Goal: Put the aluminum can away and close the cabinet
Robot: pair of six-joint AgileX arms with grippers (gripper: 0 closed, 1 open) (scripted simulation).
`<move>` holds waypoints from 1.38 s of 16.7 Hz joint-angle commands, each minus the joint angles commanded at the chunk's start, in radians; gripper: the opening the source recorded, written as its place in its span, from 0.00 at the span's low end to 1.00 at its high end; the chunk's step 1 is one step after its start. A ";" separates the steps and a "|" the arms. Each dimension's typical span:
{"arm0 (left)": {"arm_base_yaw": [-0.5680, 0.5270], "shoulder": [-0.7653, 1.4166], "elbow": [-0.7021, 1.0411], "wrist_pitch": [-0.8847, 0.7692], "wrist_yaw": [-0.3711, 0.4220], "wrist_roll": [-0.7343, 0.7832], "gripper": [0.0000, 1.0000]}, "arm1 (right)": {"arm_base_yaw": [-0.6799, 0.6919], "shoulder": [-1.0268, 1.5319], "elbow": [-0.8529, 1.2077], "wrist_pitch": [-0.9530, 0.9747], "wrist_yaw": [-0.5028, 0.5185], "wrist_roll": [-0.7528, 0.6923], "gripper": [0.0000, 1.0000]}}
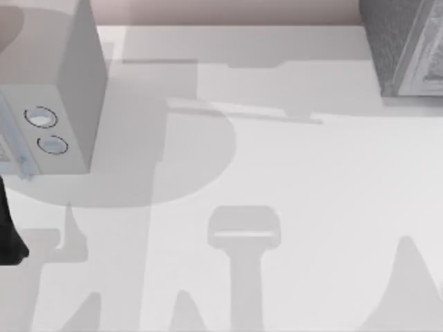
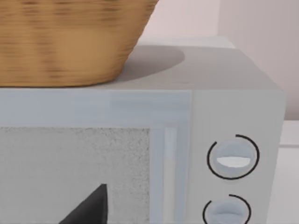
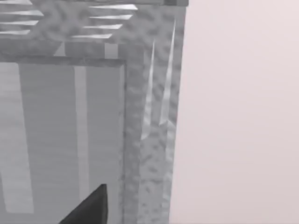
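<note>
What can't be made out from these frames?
- Cabinet: cut off by the top view's upper right corner. The right wrist view sits close on its door panel; open or shut cannot be told.
- Microwave: cut by the top view's left edge.
- Basket: cropped by the left wrist view's upper edge; contents hidden.
- Left arm: a dark sliver at the top view's left edge.
</note>
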 joint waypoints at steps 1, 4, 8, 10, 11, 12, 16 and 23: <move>0.000 0.000 0.000 0.000 0.000 0.000 1.00 | -0.001 -0.005 0.040 -0.049 -0.001 0.001 1.00; 0.000 0.000 0.000 0.000 0.000 0.000 1.00 | -0.003 -0.023 0.150 -0.169 0.000 0.002 1.00; 0.000 0.000 0.000 0.000 0.000 0.000 1.00 | -0.010 -0.042 0.321 -0.388 -0.006 0.000 1.00; 0.000 0.000 0.000 0.000 0.000 0.000 1.00 | -0.007 -0.062 0.415 -0.517 -0.003 0.000 1.00; 0.000 0.000 0.000 0.000 0.000 0.000 1.00 | -0.004 -0.073 0.456 -0.569 0.000 0.001 1.00; 0.000 0.000 0.000 0.000 0.000 0.000 1.00 | -0.001 -0.082 0.489 -0.610 0.003 0.003 1.00; 0.000 0.000 0.000 0.000 0.000 0.000 1.00 | 0.007 -0.096 0.533 -0.670 0.010 0.013 1.00; 0.000 0.000 0.000 0.000 0.000 0.000 1.00 | 0.022 -0.090 0.539 -0.670 0.036 0.013 1.00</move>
